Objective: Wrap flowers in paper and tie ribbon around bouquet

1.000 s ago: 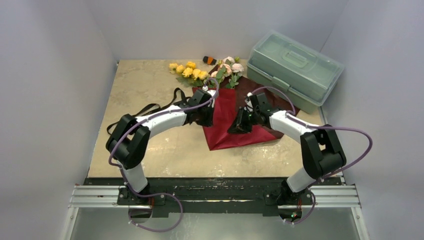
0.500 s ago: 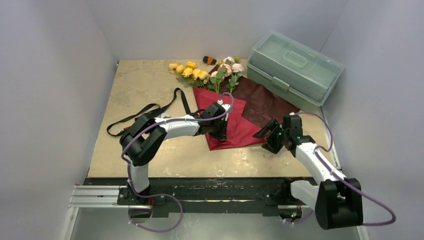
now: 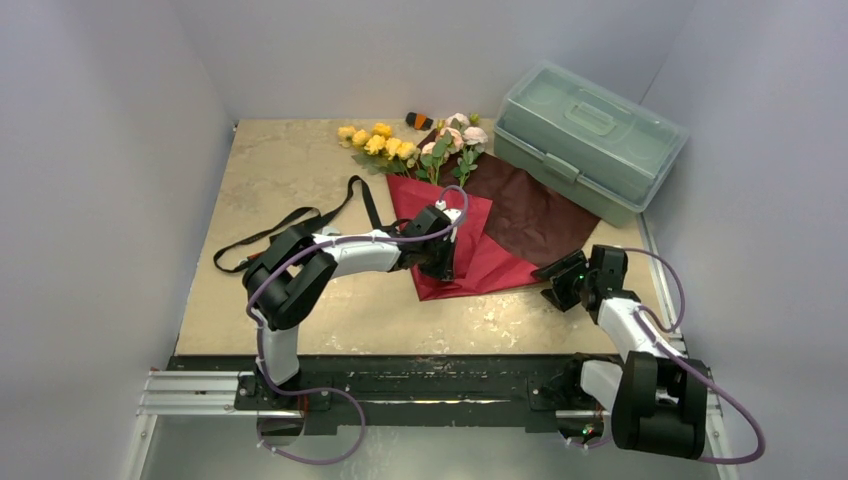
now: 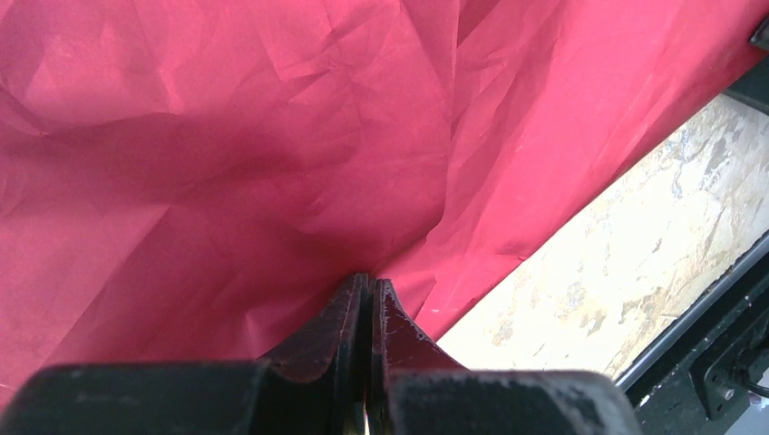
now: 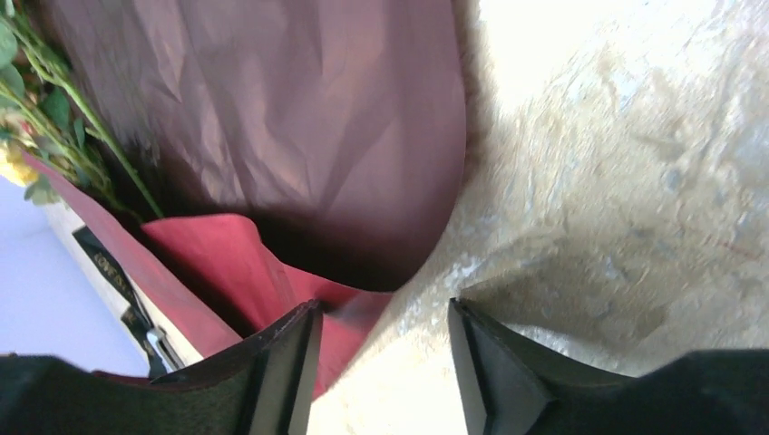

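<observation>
The paper point(image 3: 530, 215) lies crinkled on the table, dark maroon on the right, with a brighter red flap point(image 3: 450, 225) folded over its left half. Yellow flowers point(image 3: 378, 142) and pink flowers point(image 3: 455, 135) stick out at its far end, and green stems point(image 5: 82, 136) run under the flap. My left gripper point(image 3: 440, 255) point(image 4: 372, 279) is shut, tips pressed against the red paper point(image 4: 272, 136); no paper shows between them. My right gripper point(image 3: 555, 272) point(image 5: 385, 308) is open and empty over bare table at the paper's point(image 5: 299, 109) near right corner. The black ribbon point(image 3: 290, 222) trails off to the left.
A translucent green lidded box point(image 3: 590, 135) stands at the back right, touching the paper's far edge. A small orange and black object point(image 3: 418, 121) lies behind the flowers. Grey walls close in three sides. The black base rail point(image 3: 430, 375) runs along the near edge.
My right arm has drawn back from the paper's middle to its near right corner and its jaws have opened. The left gripper slid nearer and rightward on the red flap, then held still.
</observation>
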`<state>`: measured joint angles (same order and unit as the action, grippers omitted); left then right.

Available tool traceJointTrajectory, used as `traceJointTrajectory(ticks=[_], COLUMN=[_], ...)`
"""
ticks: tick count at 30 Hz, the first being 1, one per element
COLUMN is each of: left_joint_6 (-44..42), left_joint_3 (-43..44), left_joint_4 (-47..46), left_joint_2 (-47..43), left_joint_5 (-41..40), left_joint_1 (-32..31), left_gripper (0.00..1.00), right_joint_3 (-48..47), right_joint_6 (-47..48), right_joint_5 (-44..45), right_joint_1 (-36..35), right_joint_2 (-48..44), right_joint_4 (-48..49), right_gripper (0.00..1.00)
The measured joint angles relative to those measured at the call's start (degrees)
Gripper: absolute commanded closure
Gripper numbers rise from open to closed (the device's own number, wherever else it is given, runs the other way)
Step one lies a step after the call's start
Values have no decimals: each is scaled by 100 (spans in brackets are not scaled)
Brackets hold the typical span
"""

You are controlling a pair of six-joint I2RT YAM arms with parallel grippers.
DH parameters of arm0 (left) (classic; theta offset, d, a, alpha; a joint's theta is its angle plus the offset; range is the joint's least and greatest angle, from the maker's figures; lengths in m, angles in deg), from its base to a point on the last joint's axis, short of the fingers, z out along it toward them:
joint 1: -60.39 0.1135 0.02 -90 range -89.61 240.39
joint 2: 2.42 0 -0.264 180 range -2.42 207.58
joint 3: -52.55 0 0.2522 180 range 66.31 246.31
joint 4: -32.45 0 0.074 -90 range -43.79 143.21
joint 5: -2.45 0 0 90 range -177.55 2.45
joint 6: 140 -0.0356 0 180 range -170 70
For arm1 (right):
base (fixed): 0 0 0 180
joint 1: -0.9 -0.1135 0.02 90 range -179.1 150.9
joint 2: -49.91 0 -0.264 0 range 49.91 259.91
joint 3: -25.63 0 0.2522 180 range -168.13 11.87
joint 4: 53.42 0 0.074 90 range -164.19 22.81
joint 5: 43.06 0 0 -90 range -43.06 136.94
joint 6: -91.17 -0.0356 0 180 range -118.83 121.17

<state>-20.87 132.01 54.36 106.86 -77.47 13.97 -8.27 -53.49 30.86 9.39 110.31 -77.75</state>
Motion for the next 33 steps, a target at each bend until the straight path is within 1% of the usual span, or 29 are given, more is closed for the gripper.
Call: traceJointTrajectory(ticks=[2, 6, 8, 10, 13, 15, 17, 20, 24, 27, 30, 33], left_joint_6=[-15, -20, -20, -20, -20, -22, -22, -20, -20, -17, -17, -17], left_joint_3=[4, 9, 15, 42, 76, 96, 116, 136, 155, 170, 170, 170], left_joint_4=[7, 17, 33, 57, 81, 94, 109, 125, 120, 116, 118, 120], left_joint_2=[0, 2, 2, 20, 39, 52, 63, 79, 105, 125, 125, 125], left_joint_5=[11, 26, 37, 50, 74, 90, 109, 140, 173, 195, 195, 195], left_joint_1=[0, 0, 0, 0, 0, 0, 0, 0, 0, -2, -2, -2], left_gripper=[100, 100, 100, 100, 100, 100, 100, 100, 100, 100, 100, 100], right_joint_3=[52, 133, 179, 195, 195, 195, 173, 17, -345, -597, -935, -1545], right_joint_6=[-20, -52, -63, -61, -28, 46, 164, 402, 660, 772, 850, 927], right_joint_5=[-2, -55, -127, -157, -162, -140, -85, 122, 278, 361, 691, 1145], right_joint_1=[87, 157, 175, 192, 208, 208, 208, 208, 195, 17, -487, -1281], right_joint_2=[81, 269, 350, 463, 632, 673, 638, 407, 11, -37, 7, 221], right_joint_4=[188, 612, 844, 1010, 1139, 1113, 970, 472, -81, -317, -638, -984], right_gripper=[46, 49, 55, 63, 80, 90, 95, 100, 100, 100, 100, 100])
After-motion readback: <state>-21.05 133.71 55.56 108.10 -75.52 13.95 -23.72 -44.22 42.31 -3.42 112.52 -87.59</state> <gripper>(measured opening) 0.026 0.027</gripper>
